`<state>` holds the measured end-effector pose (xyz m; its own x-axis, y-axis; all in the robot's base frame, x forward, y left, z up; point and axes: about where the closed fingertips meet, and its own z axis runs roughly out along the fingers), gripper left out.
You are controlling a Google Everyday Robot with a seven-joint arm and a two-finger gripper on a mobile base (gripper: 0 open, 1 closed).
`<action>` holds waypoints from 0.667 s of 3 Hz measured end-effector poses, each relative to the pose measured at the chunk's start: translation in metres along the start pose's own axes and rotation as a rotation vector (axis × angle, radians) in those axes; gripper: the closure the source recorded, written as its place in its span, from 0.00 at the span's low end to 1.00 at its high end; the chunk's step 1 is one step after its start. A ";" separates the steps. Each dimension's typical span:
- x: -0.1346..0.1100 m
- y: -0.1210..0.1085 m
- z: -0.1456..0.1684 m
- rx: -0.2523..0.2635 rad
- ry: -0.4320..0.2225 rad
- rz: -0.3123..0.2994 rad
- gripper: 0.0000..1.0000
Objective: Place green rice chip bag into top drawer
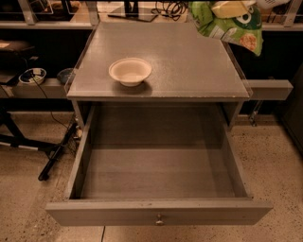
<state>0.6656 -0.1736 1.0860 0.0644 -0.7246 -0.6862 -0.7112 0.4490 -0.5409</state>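
Note:
The green rice chip bag [229,26] hangs in the air above the back right corner of the grey cabinet top [184,66], lifted clear of it. My gripper [227,8] is at the top edge of the view, its fingers, out of sight, shut on the upper part of the bag. The top drawer [158,212] is pulled fully open below the cabinet top, its inside bare, its flat front panel with a small round metal knob [159,220] nearest the camera.
A cream-white bowl [130,71] stands on the left half of the cabinet top. Cables, black stand legs [52,151] and a small dish [32,75] lie at the left on the speckled floor and a low shelf. A grey bar [270,89] sticks out at the right.

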 end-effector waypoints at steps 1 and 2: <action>0.011 0.014 -0.001 0.020 0.027 0.073 1.00; 0.025 0.031 -0.001 0.035 0.055 0.144 1.00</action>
<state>0.6443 -0.1780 1.0527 -0.0758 -0.6783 -0.7309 -0.6858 0.5676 -0.4556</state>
